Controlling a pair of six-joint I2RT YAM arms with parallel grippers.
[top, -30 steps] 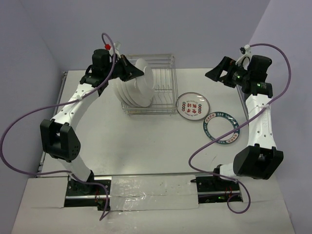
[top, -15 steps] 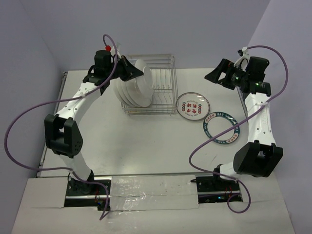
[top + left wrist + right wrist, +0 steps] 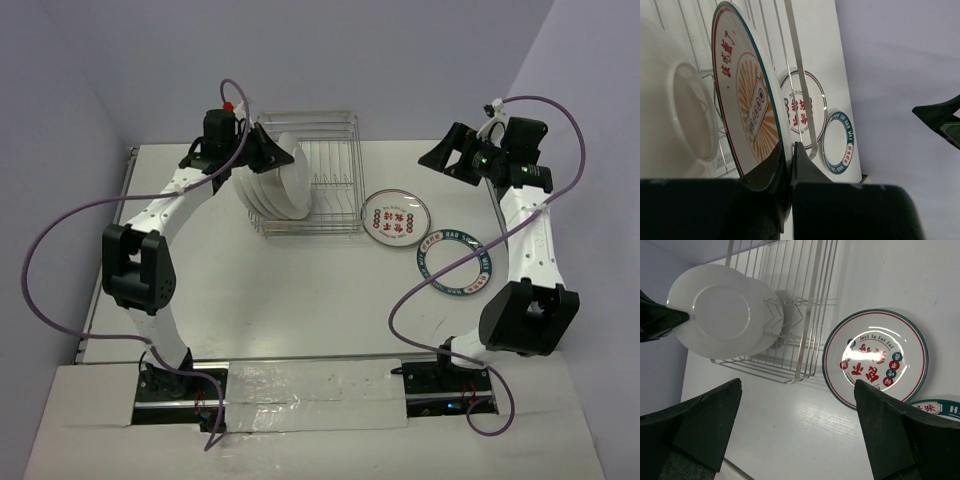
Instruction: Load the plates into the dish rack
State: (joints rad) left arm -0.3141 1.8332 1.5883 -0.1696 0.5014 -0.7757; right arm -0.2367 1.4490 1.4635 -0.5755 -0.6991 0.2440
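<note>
Left pincer (image 3: pixel 787 150): pressed together on the rim of the held plate (image 3: pixel 747 100), one finger on each face, with the plate upright and edge-on.
Held plate: over the left end of the dish rack (image 3: pixel 335 125), just beside the racked plates (image 3: pixel 262 190). Whether its lower edge sits between prongs cannot be told.
Right pincer (image 3: pixel 797 387): spread wide, gripping nothing, hovering well apart from the rack.
Loose plates: the red-ringed plate (image 3: pixel 396 219) lies flat just right of the rack, with the teal-ringed plate (image 3: pixel 456 266) close beside it on the table (image 3: pixel 300 290).
Handling: the plates are probably stiff, glazed and slippery, and likely to chip against wire. The rim is the only hold on a flat plate.
Left wrist view: alone shows the pinch and the held plate's orange printed face.
Right wrist view: shows the plain white undersides and the free slots on the rack's right side.
</note>
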